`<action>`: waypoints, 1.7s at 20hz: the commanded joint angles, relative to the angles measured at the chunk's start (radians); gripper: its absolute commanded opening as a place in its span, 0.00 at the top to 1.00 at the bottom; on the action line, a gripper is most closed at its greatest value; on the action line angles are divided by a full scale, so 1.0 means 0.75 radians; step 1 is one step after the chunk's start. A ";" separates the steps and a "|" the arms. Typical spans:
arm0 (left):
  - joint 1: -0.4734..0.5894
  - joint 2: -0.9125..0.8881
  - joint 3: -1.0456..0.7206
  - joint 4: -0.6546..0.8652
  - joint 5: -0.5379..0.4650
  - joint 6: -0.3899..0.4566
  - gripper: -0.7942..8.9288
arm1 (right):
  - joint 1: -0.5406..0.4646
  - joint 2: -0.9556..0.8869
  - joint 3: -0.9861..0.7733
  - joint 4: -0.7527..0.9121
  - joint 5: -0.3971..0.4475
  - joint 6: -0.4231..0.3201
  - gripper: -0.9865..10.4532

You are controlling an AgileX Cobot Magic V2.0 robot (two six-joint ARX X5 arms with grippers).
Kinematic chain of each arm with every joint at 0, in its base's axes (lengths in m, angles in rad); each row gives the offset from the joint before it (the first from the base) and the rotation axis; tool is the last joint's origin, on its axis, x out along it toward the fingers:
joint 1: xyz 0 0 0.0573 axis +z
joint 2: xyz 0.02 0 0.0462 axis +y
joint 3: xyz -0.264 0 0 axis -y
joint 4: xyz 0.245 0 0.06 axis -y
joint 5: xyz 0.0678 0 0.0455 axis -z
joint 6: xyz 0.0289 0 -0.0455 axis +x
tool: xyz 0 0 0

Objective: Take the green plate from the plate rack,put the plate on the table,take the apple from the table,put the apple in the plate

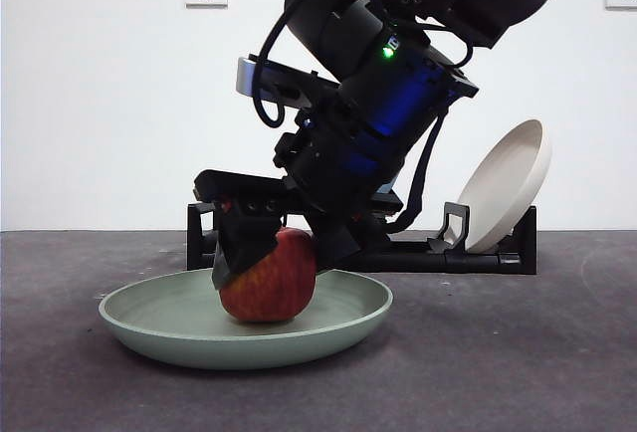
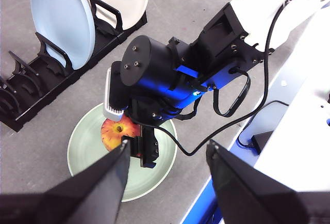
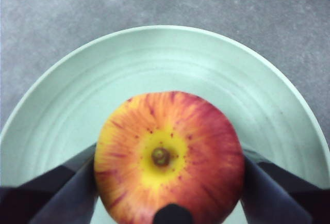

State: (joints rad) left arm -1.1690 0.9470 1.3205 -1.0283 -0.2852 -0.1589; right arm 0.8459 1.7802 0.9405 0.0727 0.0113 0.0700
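Front view: right end effector [image 1: 267,258] reaches down from above and pinches the apple [image 1: 269,278], one jaw on each flank.
Apple position: resting on the floor of the green plate [image 1: 149,327], near its middle, stem dimple facing up toward the wrist camera.
Why held so: a grip across the widest part keeps a round fruit from rolling; my reading is that it stays clamped until the weight is fully on the plate.
Plate: flat on the surface [image 1: 537,352], in front of the rack [image 1: 488,256], so the wide shallow bowl catches the fruit.
Rack: a beige plate [image 1: 508,185] leans in its slots; the left wrist view also shows a blue plate [image 2: 62,20] beside it.
Left end effector [image 2: 167,170]: jaws spread, holding nothing, hanging high above the scene.
Apple look: red with yellow-orange streaks, yellow around the dimple, small dark speckles, skin unbroken where visible.
Stage: placing looks nearly done; release not yet made.
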 commanded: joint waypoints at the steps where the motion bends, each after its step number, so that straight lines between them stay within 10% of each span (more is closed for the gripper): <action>1: -0.002 -0.002 -0.007 0.003 -0.001 -0.009 0.66 | 0.009 0.026 -0.003 -0.053 -0.006 -0.023 0.78; 5: -0.002 -0.002 -0.007 0.002 -0.001 -0.009 0.66 | 0.009 0.025 -0.003 -0.074 -0.006 -0.022 0.36; 14: -0.002 -0.002 -0.007 0.002 -0.001 -0.009 0.66 | 0.007 -0.222 -0.003 -0.164 -0.005 -0.023 0.36; 26: -0.002 -0.002 -0.007 -0.036 0.013 -0.009 0.66 | 0.009 -1.180 -0.003 -1.287 -0.277 0.026 0.37; 31: -0.002 -0.002 -0.007 -0.160 0.115 -0.009 0.67 | 0.009 -1.344 -0.003 -1.556 -0.332 0.036 0.53; 34: -0.002 -0.002 -0.007 -0.221 0.120 -0.009 0.84 | 0.009 -1.366 -0.003 -1.596 -0.332 0.036 0.71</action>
State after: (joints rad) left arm -1.1690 0.9470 1.3205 -1.1904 -0.1982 -0.1585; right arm 0.8509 0.7563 0.9455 -1.1263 -0.2359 0.0906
